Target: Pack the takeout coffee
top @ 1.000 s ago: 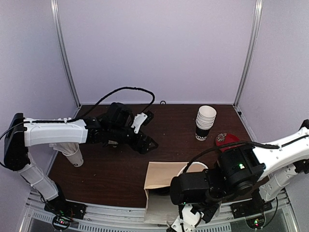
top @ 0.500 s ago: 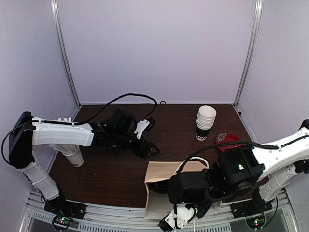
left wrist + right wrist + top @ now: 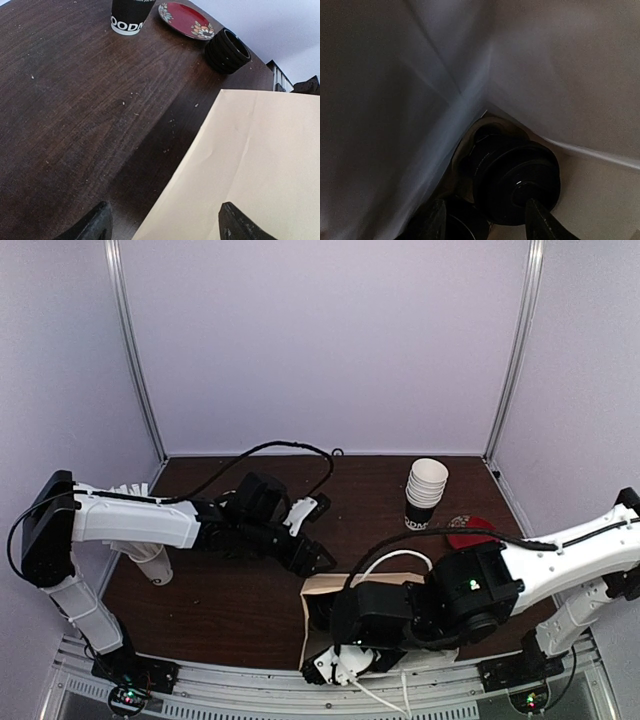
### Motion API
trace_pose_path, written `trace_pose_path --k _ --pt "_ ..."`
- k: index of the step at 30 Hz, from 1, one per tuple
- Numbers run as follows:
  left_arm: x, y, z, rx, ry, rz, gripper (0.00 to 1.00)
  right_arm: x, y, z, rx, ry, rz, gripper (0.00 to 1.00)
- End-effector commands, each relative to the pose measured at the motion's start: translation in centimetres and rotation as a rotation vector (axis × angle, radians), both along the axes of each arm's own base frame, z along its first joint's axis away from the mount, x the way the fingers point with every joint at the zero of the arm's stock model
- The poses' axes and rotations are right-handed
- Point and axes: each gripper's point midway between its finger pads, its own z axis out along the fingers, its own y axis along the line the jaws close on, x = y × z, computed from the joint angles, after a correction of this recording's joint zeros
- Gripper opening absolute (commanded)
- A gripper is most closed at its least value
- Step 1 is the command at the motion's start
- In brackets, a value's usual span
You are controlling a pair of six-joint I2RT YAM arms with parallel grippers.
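Deep inside paper bag (image 3: 332, 592), dead ahead of right tool (image 3: 486, 220): takeout coffee cup (image 3: 517, 182), lid facing tool, long axis along reach. Jaws parted, gripping nothing. Outside bag at far edge, left tool (image 3: 165, 224) wide, empty, farther off.

We see a matt, grainy dark-wood table (image 3: 75, 100) bearing a smooth, lightly creased tan paper bag (image 3: 260, 165). Inside the bag a black plastic lid (image 3: 517, 182) gleams; beyond the bag, a glossy red plate (image 3: 186, 19).
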Motion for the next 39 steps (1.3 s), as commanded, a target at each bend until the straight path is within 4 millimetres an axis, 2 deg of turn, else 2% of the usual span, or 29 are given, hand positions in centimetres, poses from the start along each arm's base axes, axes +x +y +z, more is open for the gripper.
trace_pose_path --k 1,6,11,16,21,26,30,34,37,39 --pt "-0.6 -0.8 0.1 -0.043 0.002 -0.028 0.76 1.7 0.7 -1.8 0.009 -0.054 -0.07 0.58" --pt "-0.9 -0.6 0.0 -0.046 0.003 -0.034 0.75 2.4 0.7 -3.3 -0.008 -0.079 -0.09 0.55" --pt "-0.8 -0.6 0.1 -0.047 -0.004 -0.031 0.75 0.9 0.1 -3.9 -0.046 0.02 -0.068 0.44" --pt "-0.7 -1.1 -0.3 -0.042 0.009 -0.042 0.75 -0.2 -0.8 -4.6 -0.106 0.085 -0.032 0.4" --pt "-1.0 -1.6 -0.8 -0.043 0.041 -0.064 0.73 -0.5 -1.1 -4.8 -0.133 0.166 -0.036 0.36" --pt "-1.3 -2.0 -0.7 -0.048 0.061 -0.085 0.71 -0.4 -1.5 -4.4 -0.165 0.24 -0.042 0.23" --pt "-1.2 -1.8 -0.7 -0.042 0.059 -0.081 0.71 -2.0 -2.3 -4.3 -0.225 0.329 0.013 0.22" --pt "-1.2 -1.7 -0.3 -0.038 0.054 -0.081 0.71 -2.3 -2.6 -4.5 -0.279 0.346 0.026 0.21" --pt "-1.0 -1.7 0.2 -0.031 0.04 -0.083 0.72 -1.8 -2.4 -3.2 -0.257 0.32 0.03 0.24" --pt "-0.7 -1.7 0.6 -0.024 0.029 -0.072 0.75 -1.7 -2.4 -1.9 -0.244 0.311 0.036 0.3"
